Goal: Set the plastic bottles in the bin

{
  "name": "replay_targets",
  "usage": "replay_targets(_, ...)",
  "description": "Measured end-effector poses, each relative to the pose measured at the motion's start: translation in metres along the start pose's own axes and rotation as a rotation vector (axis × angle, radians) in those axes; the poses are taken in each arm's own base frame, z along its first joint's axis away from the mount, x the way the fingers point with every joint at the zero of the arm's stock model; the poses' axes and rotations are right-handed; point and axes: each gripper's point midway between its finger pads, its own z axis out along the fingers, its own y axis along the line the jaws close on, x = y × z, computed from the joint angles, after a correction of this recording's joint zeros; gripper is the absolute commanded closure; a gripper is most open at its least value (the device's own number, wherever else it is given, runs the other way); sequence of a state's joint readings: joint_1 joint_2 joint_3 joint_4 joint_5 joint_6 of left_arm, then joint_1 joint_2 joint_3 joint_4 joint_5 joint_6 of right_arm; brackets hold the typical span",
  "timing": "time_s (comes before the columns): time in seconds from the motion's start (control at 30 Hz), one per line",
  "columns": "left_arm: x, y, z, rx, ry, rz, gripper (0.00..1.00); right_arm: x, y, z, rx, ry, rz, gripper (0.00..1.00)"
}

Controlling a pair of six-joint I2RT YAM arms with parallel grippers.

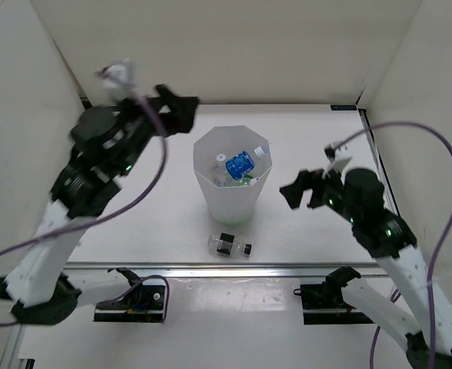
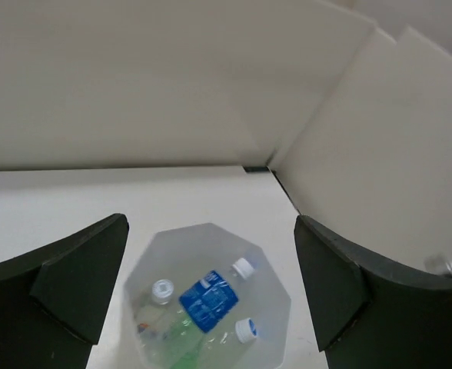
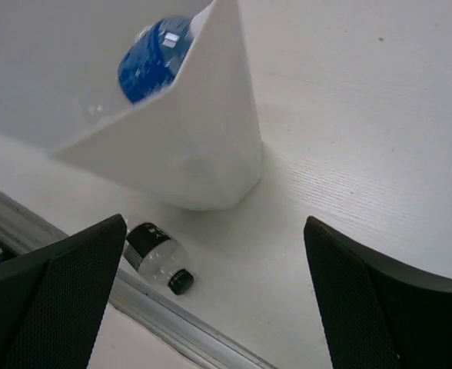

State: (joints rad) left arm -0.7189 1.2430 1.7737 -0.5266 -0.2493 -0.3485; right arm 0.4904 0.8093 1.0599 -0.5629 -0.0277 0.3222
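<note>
A matt white bench with a faint, fine grain across its surface is boxed in on three sides by plain cream panels. These are a back wall, a left wall and a right wall, all bare and unmarked. A small black bracket sits at the foot of the back right corner. A silver metal rail runs along the bench's near edge. The light is soft and even, casting only faint shadows.

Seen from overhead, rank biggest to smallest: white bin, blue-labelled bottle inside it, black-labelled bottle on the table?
1. bin
2 and 3. blue-labelled bottle and black-labelled bottle look alike; the blue one is partly hidden, so unranked.
</note>
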Motion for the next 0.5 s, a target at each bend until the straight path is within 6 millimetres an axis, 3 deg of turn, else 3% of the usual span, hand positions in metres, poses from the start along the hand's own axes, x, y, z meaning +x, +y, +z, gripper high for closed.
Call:
replay_targets(0.03, -0.017, 0.011, -0.017, -0.042, -0.062, -0.012, 0.00, 0.014, 0.001, -0.009, -0.031, -0.022, -0.040, 0.00)
replay_targets(0.1, -0.033, 0.031, -0.064, -0.086, -0.150, -0.047, 0.00, 0.035, 0.005, -0.022, -0.094, -0.057, -0.102, 0.00)
replay_targets(0.17, -0.026, 0.059, -0.110, -0.150, -0.202, -0.093, 0.00, 0.050, 0.011, -0.030, -0.162, -0.072, -0.155, 0.06)
replay_targets(0.23, -0.007, 0.085, -0.145, -0.207, -0.225, -0.155, 0.00, 0.069, 0.019, -0.029, -0.227, -0.052, -0.194, 0.06)
replay_targets(0.3, 0.020, 0.106, -0.167, -0.259, -0.215, -0.217, 0.00, 0.096, 0.022, -0.024, -0.280, -0.011, -0.222, 0.06)
replay_targets(0.5, 0.114, 0.150, -0.186, -0.469, 0.006, -0.294, 0.00, 0.194, 0.027, -0.005, -0.414, 0.206, -0.331, 0.04)
